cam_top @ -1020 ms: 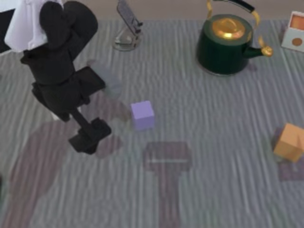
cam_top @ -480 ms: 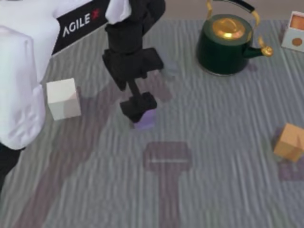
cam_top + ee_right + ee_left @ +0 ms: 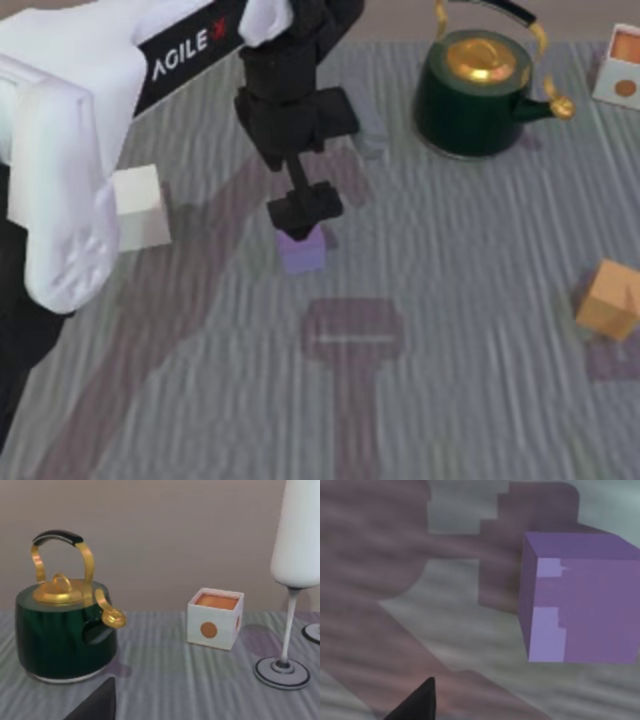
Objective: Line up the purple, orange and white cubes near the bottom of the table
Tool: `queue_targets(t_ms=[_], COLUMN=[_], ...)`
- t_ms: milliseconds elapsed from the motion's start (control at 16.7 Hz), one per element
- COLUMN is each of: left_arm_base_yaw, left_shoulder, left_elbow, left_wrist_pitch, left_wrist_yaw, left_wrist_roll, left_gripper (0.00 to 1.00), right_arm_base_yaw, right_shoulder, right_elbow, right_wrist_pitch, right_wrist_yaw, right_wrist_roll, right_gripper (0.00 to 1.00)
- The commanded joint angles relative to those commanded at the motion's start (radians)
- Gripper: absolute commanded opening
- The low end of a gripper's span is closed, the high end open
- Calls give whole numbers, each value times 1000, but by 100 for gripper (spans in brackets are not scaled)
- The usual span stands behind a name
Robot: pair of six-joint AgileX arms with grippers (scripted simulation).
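Purple cube [image 3: 301, 250] sits mid-surface [image 3: 460, 330], directly under my left end effector [image 3: 305, 210]; I cannot tell how wide it is. White cube [image 3: 140, 207] lies left, orange cube [image 3: 608, 298] far right.

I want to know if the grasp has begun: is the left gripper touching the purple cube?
No. In the top view the left gripper overlaps the purple cube; the left wrist view shows a gap.

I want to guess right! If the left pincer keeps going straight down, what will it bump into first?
Most likely the purple cube. The left pincer hangs right over it in the top view, pointing down at the table, though how high above is hard to judge.
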Motion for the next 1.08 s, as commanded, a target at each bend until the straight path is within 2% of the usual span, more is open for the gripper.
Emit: queue_targets(t_ms=[240,600,900,1080], left_arm_base_yaw=[2,2,1,1], left_shoulder=[3,48,56,56], left_elbow=[-41,-231,-258,-258], left_wrist_pitch=[40,284,313,313], left_wrist_yaw=[0,1,1,1], left_wrist_roll=[2,2,2,2], left_gripper=[100,100,100,77], right_arm_base_yaw=[0,0,0,0], right_shoulder=[0,0,0,0], right_elbow=[0,0,0,0], right_wrist_pitch=[0,0,0,0], right_wrist_yaw=[0,0,0,0], right_wrist_roll=[0,0,0,0], right_gripper=[100,100,100,100])
